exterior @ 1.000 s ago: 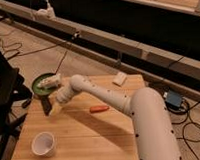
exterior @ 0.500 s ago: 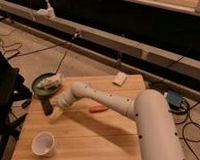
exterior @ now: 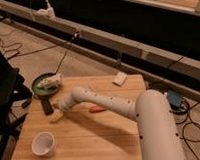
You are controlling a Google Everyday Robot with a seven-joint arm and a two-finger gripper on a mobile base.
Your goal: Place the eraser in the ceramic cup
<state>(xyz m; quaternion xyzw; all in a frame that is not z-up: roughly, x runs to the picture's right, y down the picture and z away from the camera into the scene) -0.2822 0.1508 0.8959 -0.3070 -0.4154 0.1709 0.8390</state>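
Scene: A wooden counter is pictured with the robot's white arm stretched across it from the near right toward the far left.
Eraser: The flat black eraser is seen lying on the counter near its left edge, just in front of a green dish, and has not been lifted.
Ceramic cup: The white ceramic cup is shown standing open side up at the near left corner, well apart from the eraser.
Pincer: The pincer is held low over the counter, just beside the eraser on its right. Its fingers are taken to be spread wide, and nothing is seen pinched between them. Whether a fingertip is touching the block cannot be told.
Step in hand: The approach to the eraser is judged to be under way, with the grasp not yet made.
How it is best done: The pincer should be shifted left until the block is straddled across its narrow width, lowered until the fingertips nearly meet the wood, and only then closed. Little height is offered by so flat a block, so a shallow bite is likely to slip. The green dish just behind should be kept clear of.
Also on the counter: An orange stick is seen beside the forearm, and a small white block near the far edge. Neither is wanted.
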